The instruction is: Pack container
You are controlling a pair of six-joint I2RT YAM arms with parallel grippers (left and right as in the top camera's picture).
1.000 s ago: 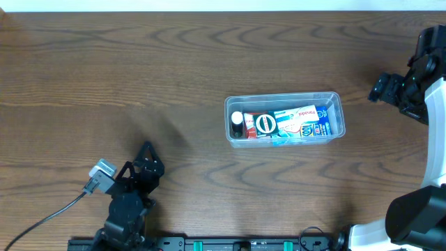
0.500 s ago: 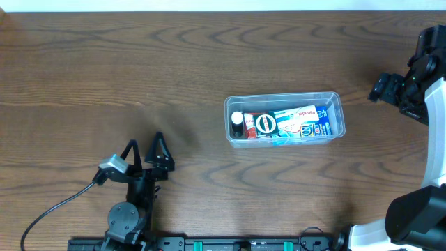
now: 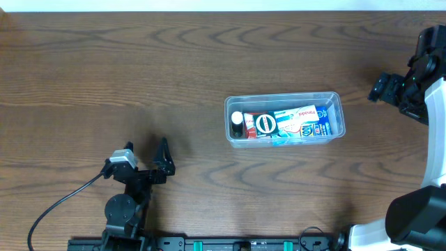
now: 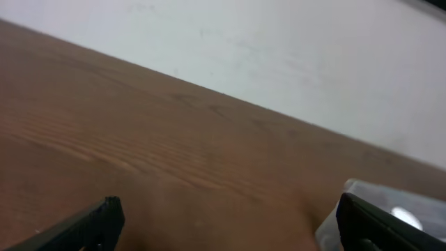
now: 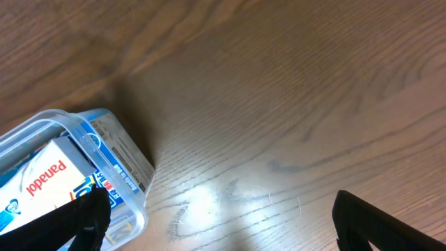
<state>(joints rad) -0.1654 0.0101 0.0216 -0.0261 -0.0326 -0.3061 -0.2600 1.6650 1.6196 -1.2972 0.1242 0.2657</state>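
Note:
The container (image 3: 283,96) is a clear plastic tub at the table's centre right. It holds a white and blue panadol box (image 3: 301,120), a dark green and red box with a round white logo (image 3: 265,124) and a small white-capped bottle (image 3: 237,120). My left gripper (image 3: 148,155) is open and empty near the front left, well away from the container, whose corner shows low right in the left wrist view (image 4: 408,203). My right gripper (image 3: 382,88) is open and empty, right of the container. In the right wrist view its jaws (image 5: 219,216) hang over bare wood beside the container's end (image 5: 115,157).
The table (image 3: 139,77) is dark wood grain. A black cable (image 3: 63,206) trails from the left arm toward the front left edge. A white wall (image 4: 279,49) lies beyond the table's far edge. The right arm's white body (image 3: 435,139) stands at the right edge.
My left arm has unfolded and swung; its open gripper now points up and right and sits slightly nearer the table's far edge. The right arm and the container have not moved.

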